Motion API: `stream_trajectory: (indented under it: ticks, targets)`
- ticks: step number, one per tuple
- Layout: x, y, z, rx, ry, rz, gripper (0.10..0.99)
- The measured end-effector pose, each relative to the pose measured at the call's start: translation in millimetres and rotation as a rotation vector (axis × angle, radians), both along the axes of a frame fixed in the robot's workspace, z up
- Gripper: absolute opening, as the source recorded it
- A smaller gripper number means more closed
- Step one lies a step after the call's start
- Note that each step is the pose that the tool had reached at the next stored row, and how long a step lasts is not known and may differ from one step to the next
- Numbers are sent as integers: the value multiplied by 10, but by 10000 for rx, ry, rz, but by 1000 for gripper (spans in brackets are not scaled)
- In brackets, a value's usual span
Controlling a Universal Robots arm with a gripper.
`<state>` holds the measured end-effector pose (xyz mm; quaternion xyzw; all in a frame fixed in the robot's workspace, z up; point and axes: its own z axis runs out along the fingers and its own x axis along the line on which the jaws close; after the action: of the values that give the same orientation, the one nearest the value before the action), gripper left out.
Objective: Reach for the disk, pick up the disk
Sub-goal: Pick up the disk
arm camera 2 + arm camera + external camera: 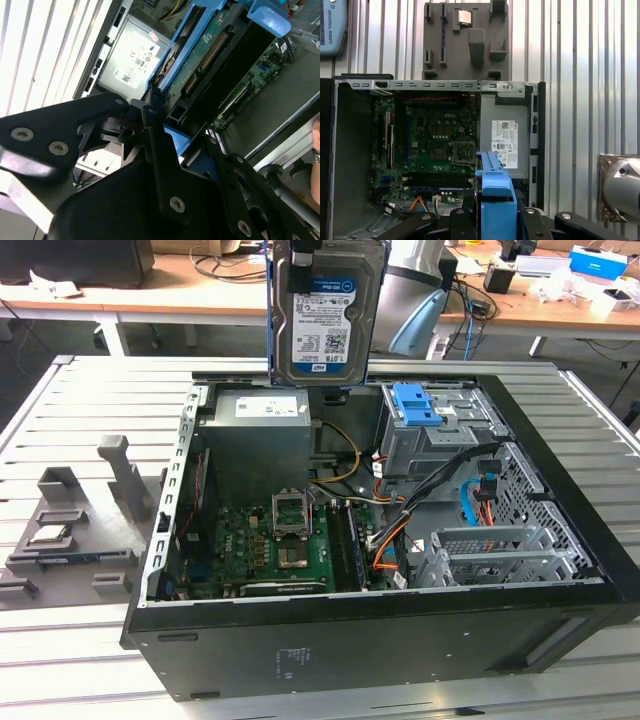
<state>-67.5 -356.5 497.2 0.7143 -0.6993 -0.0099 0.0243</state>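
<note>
Hard disk hangs upright, top centre of exterior view, well above open PC case. Gripper closed tight across drive's thickness, a finger right on its labelled face; pick-up looks done.

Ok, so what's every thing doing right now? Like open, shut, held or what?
disk: held upright in the air above the computer case
jaws: shut on the disk itself
computer case: lying on its side, side panel off
processor chip: out of the case, resting on the grey fixture
processor socket: looks empty
</note>
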Motion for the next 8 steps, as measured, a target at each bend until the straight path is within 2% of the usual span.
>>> stream_trajectory:
  ticks: [2,8]
  targets:
    - [0,-52,-1,-2,0,0,365]
    - [0,-121,-1,-7,0,-1,365]
